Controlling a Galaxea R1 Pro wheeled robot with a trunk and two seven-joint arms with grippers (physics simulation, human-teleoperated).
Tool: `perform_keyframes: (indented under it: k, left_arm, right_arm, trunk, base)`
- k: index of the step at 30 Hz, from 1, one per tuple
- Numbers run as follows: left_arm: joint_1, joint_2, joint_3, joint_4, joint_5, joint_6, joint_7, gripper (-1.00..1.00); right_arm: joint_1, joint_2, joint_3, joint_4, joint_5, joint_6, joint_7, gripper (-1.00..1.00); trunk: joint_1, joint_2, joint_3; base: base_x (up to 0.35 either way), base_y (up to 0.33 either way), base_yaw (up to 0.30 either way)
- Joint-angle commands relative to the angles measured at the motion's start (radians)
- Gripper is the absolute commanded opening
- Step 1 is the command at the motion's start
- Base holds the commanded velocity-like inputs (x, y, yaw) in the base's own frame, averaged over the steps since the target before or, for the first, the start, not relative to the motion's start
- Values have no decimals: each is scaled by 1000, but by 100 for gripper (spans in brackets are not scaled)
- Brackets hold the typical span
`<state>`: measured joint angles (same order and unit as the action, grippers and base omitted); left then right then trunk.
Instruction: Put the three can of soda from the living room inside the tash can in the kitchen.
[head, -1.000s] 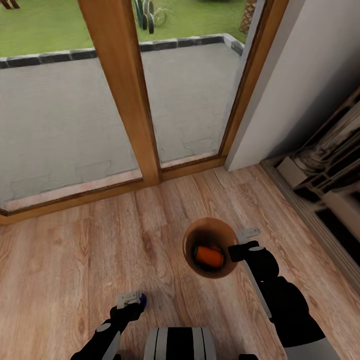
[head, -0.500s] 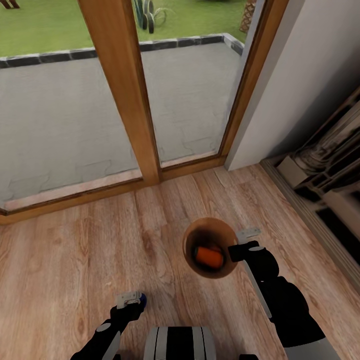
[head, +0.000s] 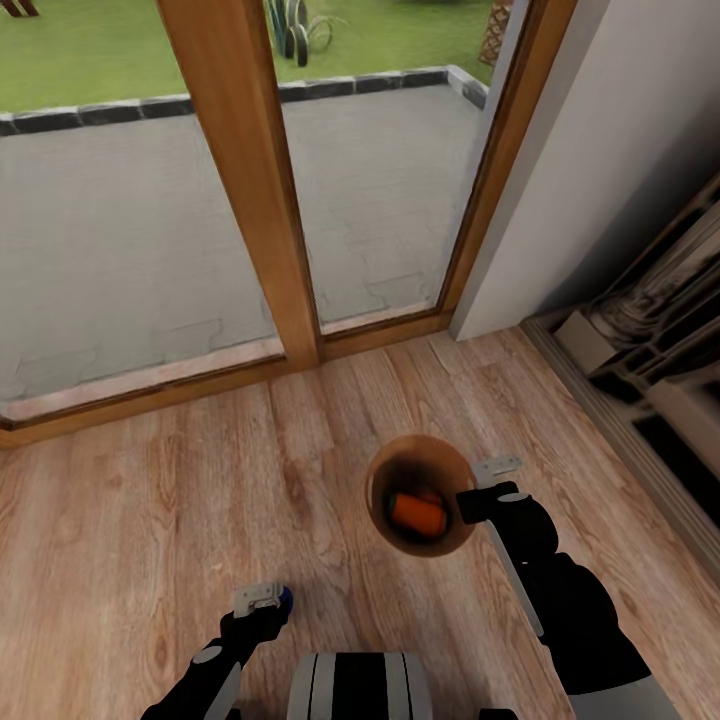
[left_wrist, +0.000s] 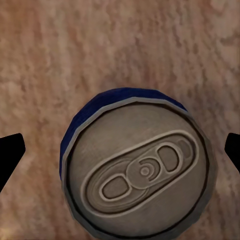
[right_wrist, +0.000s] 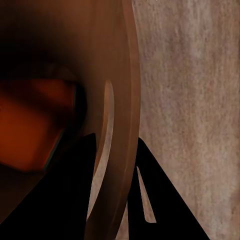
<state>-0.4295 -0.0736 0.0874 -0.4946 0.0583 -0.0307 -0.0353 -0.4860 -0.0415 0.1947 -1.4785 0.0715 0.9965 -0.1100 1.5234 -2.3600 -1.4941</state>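
Just R claw (head: 478, 492) on bin rim (head: 385, 458).

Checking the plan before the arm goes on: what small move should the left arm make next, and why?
Probably lower the open left claw around the blue can and close it. The right claw grips the bin's rim, and an orange can already lies inside.

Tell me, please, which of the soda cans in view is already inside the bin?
The orange can: it lies on its side in the bin, whose rim the right claw grips. The blue can is outside, below the open left claw.
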Motion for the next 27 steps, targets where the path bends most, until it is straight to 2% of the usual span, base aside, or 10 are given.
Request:
perform_keyframes:
  k: [1, 13, 14, 27]
  left_arm:
    - [0, 0, 0, 0, 0, 0, 0, 100]
    - [0, 0, 0, 1, 0, 0, 0, 100]
    - [0, 0, 0, 1, 0, 0, 0, -100]
    - [0, 0, -3, 0, 0, 0, 0, -100]
  right_arm:
    - [0, 0, 0, 0, -9, -1, 3, -100]
    - [0, 0, 0, -1, -9, -1, 3, -100]
    - [0, 0, 0, 0, -9, -1, 3, -100]
    - [0, 0, 0, -1, -9, 0, 3, -100]
  trunk:
    - [0, 0, 0]
    - [0, 0, 0]
    - [0, 0, 0]
    - [0, 0, 0]
  base:
    - [0, 0, 0]
    - [0, 0, 0]
    - [0, 0, 0]
    - [0, 0, 0]
